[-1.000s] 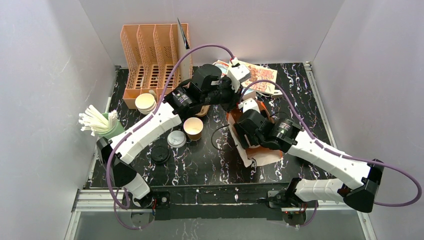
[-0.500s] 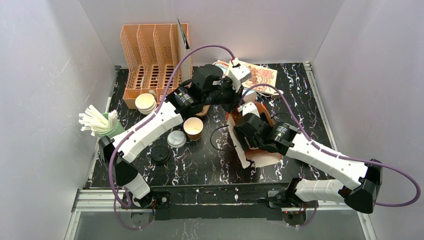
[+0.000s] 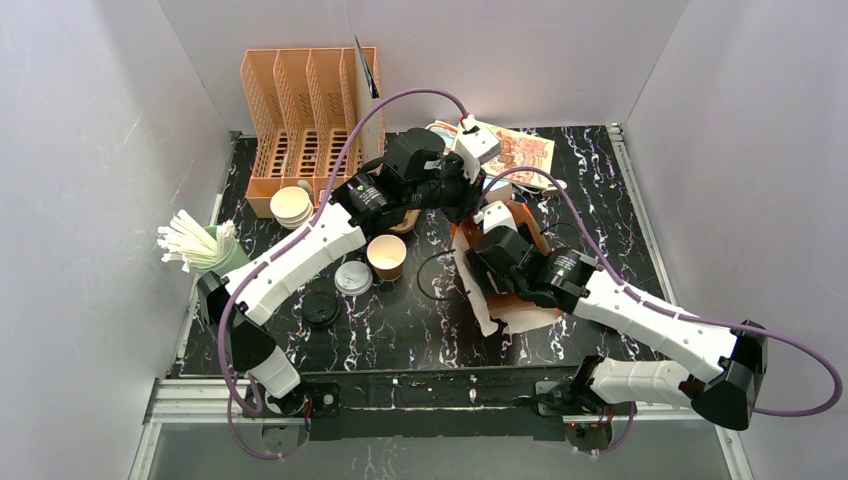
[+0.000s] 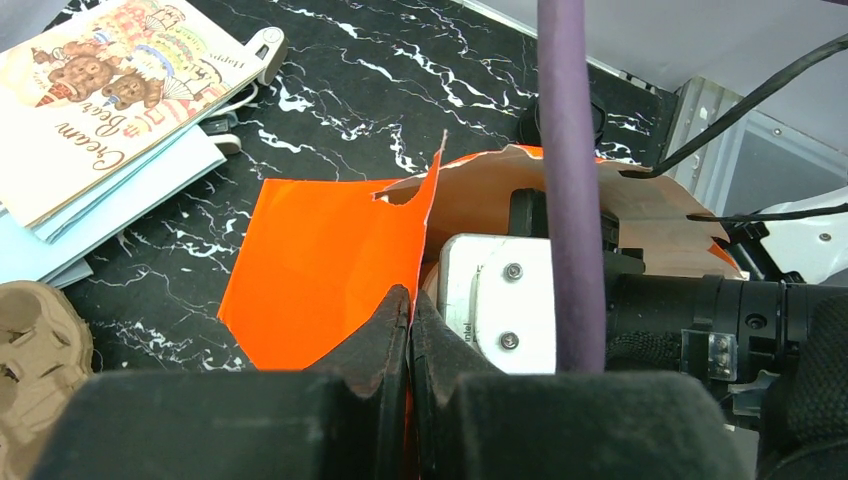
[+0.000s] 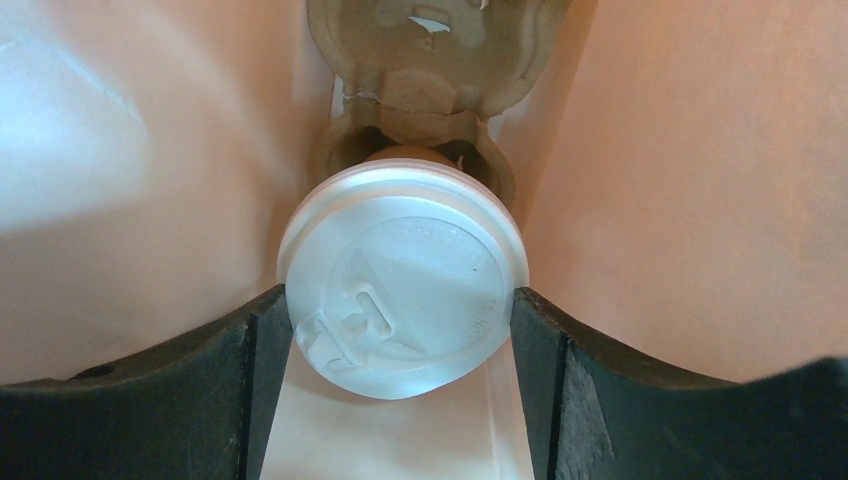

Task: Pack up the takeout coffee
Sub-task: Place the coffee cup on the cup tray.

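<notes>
In the middle of the top view, an orange paper bag (image 3: 520, 313) lies on the black desk (image 3: 400, 340). Inside the bag, in the middle of the right wrist view, sits the takeout coffee (image 5: 400, 290), its round white lid (image 5: 440, 240) facing the camera. The right end effector (image 5: 400, 320) is spread wide, and its two black fingers (image 5: 265, 340) touch the lid on both sides, holding the cup. Just above the cup is a brown cardboard tray (image 5: 430, 60). The left end effector (image 4: 410, 305) is closed tight, pinching the bag's orange edge.
</notes>
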Controlling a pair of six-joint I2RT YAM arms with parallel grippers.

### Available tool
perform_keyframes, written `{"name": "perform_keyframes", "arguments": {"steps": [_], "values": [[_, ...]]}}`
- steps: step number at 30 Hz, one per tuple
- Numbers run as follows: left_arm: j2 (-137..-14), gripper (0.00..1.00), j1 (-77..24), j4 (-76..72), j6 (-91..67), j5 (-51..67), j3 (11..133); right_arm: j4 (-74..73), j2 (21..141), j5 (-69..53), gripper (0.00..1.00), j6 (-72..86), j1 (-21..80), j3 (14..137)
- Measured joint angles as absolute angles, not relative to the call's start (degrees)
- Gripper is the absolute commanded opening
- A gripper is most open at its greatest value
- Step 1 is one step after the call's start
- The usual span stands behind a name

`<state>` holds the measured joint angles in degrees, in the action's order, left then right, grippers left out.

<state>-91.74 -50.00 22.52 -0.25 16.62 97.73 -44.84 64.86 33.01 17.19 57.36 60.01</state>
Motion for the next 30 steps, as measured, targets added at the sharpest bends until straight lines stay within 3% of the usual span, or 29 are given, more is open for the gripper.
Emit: {"name": "perform_keyframes", "arguments": {"steps": [20, 30], "values": [[-94.74, 0.0, -49.25, 24.49, -1.48, 16.93, 98.54, -37.93, 64.82, 34.11, 0.2, 13.21, 55.42, 54.04], [-101.6, 0.0, -46.76, 30.89, -4.08, 18.09, 111.28, -34.54, 65.23, 27.31, 0.2, 11.99, 49.04, 52.8]]}}
